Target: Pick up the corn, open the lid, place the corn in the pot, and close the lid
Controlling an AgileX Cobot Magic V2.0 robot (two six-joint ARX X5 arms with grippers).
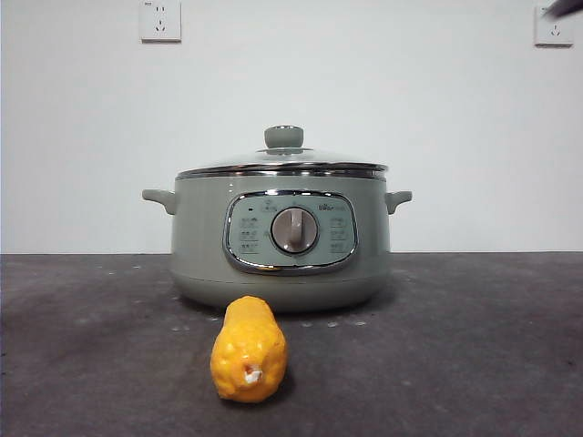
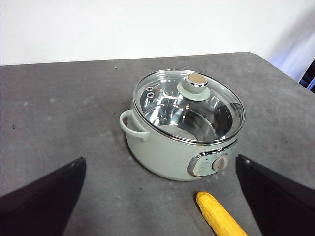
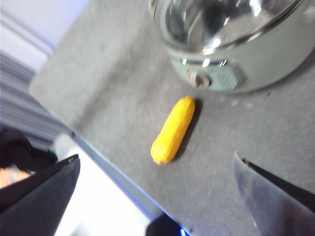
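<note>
The yellow-orange corn [image 1: 248,350] lies on the dark table in front of the pot, its pale end toward the front camera; it also shows in the left wrist view [image 2: 219,216] and the right wrist view [image 3: 173,129]. The sage-green pot [image 1: 282,241] stands mid-table with its dial facing front. The glass lid [image 1: 282,164] with its green knob sits closed on the pot [image 2: 172,152], as the left wrist view shows [image 2: 189,105]. My left gripper [image 2: 160,196] is open, high above the table. My right gripper [image 3: 157,196] is open, above the table's edge near the corn.
The dark grey table [image 1: 474,346] runs to a white wall with two sockets [image 1: 160,20]. A black arm tip [image 1: 567,7] shows at the top right corner. The table's front edge [image 3: 113,182] lies close to the corn.
</note>
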